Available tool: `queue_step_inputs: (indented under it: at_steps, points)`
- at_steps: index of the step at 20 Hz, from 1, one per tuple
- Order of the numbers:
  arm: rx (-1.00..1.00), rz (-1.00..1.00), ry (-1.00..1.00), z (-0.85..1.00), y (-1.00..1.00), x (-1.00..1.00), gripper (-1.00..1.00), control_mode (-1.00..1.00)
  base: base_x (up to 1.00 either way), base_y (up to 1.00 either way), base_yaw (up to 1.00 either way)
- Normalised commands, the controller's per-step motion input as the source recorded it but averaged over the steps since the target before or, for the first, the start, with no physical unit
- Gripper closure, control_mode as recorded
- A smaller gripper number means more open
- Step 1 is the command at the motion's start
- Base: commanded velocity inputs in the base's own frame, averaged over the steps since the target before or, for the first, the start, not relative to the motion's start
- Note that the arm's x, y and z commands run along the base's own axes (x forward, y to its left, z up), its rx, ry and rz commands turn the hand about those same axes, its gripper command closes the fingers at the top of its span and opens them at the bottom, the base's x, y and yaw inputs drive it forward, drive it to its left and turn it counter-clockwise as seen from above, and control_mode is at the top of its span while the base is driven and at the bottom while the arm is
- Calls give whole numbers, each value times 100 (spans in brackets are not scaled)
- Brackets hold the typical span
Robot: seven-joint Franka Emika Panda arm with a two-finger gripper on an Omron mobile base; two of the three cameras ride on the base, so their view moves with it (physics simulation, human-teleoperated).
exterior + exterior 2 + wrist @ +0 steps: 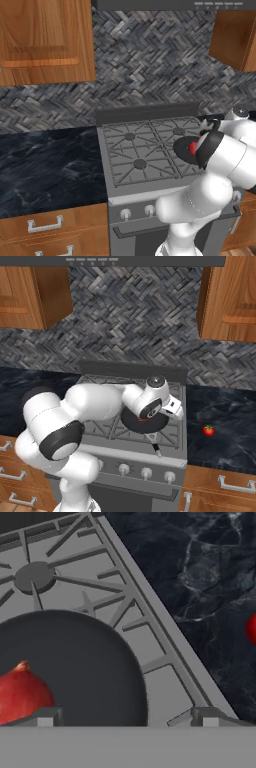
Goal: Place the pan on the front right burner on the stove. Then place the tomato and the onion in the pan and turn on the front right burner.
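Dark marble counter (222, 421) right of stove (131, 150), tomato (208, 430) waiting there, small, smooth, bruisable: take across its middle, gently. Onion (20, 693) already in pan (85, 662). Pincer (127, 717) wide open, empty

Pan (85, 667) sat on stove (172, 431), front right grate. Onion (20, 694) lay in pan. Tomato (208, 430) lay on counter (225, 421), right of stove, well apart from pan.
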Motion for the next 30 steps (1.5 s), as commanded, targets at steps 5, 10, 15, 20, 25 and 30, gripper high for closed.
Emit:
queue_step_inputs:
  at_steps: [5, 10, 15, 20, 25, 30]
  points:
    - [-4, -1, 0, 4, -45, 0, -100, -100, 0, 0, 0]
    - [-1, -1, 0, 0, -48, -1, -100, -100, 0, 0, 0]
    - [0, 0, 0, 0, -47, 0, -100, -100, 0, 0, 0]
    - [0, 0, 0, 0, -44, 0, -100, -100, 0, 0, 0]
    - [0, 0, 0, 0, -55, 0, -100, -100, 0, 0, 0]
    - [0, 0, 0, 0, -42, 0, -100, -100, 0, 0, 0]
